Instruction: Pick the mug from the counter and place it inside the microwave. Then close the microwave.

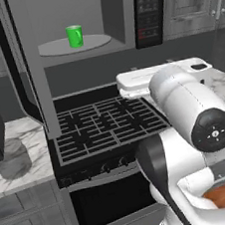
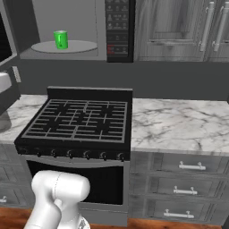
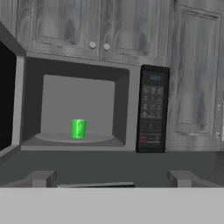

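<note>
End effector (image 3: 112,178) spread wide and empty, fingertips at 6 o'clock of hand view, aimed at microwave (image 3: 87,109) from well back. Mug (image 3: 78,129) upright on turntable (image 1: 74,44) inside open cavity, slightly toward 9 o'clock of plate centre; handle turned toward 3 o'clock in left base view. Door (image 1: 15,62) swung out at 9 o'clock, not yet closed. Button panel (image 2: 119,29) at 3 o'clock of cavity. Stove (image 2: 78,120) below, worktop (image 2: 179,120) alongside. Mug judged light, rigid, smooth-glazed and somewhat slippery; if regrasped, best pinched across body, clear of handle.
</note>
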Robot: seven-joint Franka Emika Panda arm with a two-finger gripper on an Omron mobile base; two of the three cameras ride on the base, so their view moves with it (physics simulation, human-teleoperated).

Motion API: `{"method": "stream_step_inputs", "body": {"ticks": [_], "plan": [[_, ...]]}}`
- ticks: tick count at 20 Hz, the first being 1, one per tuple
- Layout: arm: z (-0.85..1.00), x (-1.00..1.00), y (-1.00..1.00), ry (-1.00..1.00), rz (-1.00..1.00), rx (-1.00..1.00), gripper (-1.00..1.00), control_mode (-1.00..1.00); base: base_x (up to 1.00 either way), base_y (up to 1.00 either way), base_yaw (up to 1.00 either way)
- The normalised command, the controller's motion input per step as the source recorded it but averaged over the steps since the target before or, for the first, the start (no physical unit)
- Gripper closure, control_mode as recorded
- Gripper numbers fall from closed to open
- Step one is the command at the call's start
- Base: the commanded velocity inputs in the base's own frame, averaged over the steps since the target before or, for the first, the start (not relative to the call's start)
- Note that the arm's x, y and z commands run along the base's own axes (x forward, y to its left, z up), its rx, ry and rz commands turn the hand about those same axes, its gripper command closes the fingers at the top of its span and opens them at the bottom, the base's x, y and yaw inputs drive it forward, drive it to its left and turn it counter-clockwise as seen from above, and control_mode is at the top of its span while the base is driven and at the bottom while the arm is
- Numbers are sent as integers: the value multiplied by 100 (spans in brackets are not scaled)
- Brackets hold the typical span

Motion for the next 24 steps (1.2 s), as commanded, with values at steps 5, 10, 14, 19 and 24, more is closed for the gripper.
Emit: {"method": "stream_step_inputs", "body": {"ticks": [5,10,14,19,24], "plan": [[28,-86,2,-8,0,0,-100,-100,0,0,0],[19,-99,0,0,0,0,-100,-100,0,0,0],[10,-93,0,0,0,0,-100,-100,0,0,0],[0,-67,21,0,0,0,-100,-100,0,0,0],[0,-68,23,0,0,0,-100,-100,0,0,0]]}}
